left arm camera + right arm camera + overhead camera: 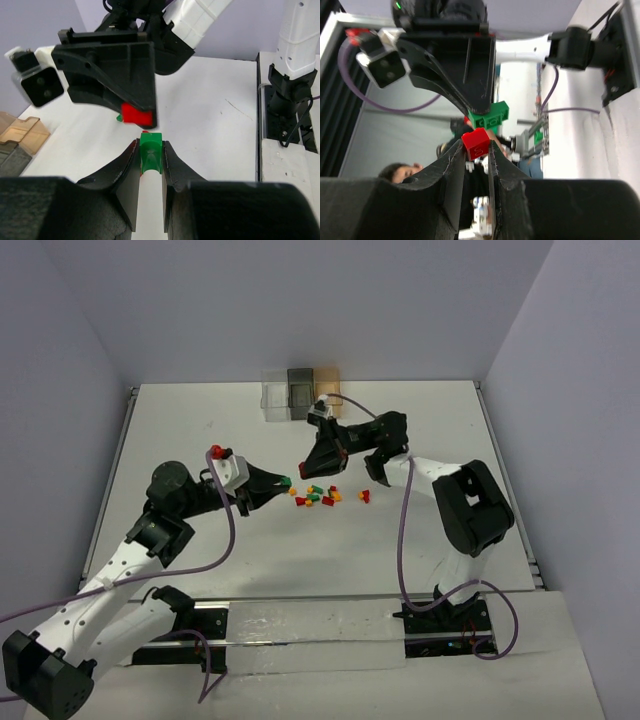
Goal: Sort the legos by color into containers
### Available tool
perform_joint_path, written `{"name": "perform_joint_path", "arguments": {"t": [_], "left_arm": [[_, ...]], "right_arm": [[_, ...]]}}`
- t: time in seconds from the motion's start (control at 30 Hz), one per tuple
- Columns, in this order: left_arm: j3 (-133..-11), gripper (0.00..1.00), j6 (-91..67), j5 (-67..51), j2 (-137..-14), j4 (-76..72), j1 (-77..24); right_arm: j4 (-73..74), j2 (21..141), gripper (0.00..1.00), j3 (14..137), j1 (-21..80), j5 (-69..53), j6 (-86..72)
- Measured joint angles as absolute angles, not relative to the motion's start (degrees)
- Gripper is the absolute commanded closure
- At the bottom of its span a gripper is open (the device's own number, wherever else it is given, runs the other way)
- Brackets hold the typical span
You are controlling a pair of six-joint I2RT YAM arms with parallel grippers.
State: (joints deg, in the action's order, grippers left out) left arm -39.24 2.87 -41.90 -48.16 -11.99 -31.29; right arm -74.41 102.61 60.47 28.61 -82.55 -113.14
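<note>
My left gripper (281, 483) is shut on a green lego (150, 149), held above the table. My right gripper (306, 469) is shut on a red lego (476, 144), tip to tip with the left one. In the left wrist view the red lego (136, 113) hangs just beyond the green one. In the right wrist view the green lego (492, 116) sits just past the red one. Several red, green and orange-yellow legos (320, 497) lie on the table below. The clear (272, 398), dark grey (300, 392) and orange (331, 388) containers stand in a row at the far edge.
The white table (220, 430) has raised rails along its left and right edges. Grey walls close in the back and sides. The right arm's purple cable (403, 540) loops over the table's near right part. The orange container (22, 134) shows at the left wrist view's left edge.
</note>
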Motion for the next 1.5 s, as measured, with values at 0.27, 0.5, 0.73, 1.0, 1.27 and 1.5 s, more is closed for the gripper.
{"name": "perform_joint_path", "arguments": {"t": [0.27, 0.5, 0.73, 1.0, 1.27, 1.5], "left_arm": [[-38.9, 1.00, 1.1, -39.9, -45.4, -11.6, -31.1], [-50.5, 1.00, -7.8, -33.3, -57.5, -1.0, -26.1], [-79.3, 1.00, -11.5, -28.6, -82.0, 18.8, -17.5], [-100.9, 1.00, -16.3, -21.0, -100.7, 28.1, -13.3], [-108.2, 0.93, -14.8, -13.2, -110.9, 26.8, -13.5], [-107.9, 0.91, -12.7, -11.3, -114.8, 19.8, -13.5]], "right_arm": [[-74.5, 102.8, 1.00, 60.5, 21.8, -81.6, -113.6], [-74.5, 107.1, 1.00, 65.8, 18.8, -81.9, -111.6], [-60.1, 108.9, 1.00, 75.8, 13.3, -79.7, -98.0], [-5.6, 115.6, 1.00, 103.0, 10.5, -67.7, -59.5], [28.6, 124.2, 1.00, 127.5, 11.4, -41.4, -26.1], [32.6, 125.5, 1.00, 127.9, 15.9, -18.1, -9.0]]}}
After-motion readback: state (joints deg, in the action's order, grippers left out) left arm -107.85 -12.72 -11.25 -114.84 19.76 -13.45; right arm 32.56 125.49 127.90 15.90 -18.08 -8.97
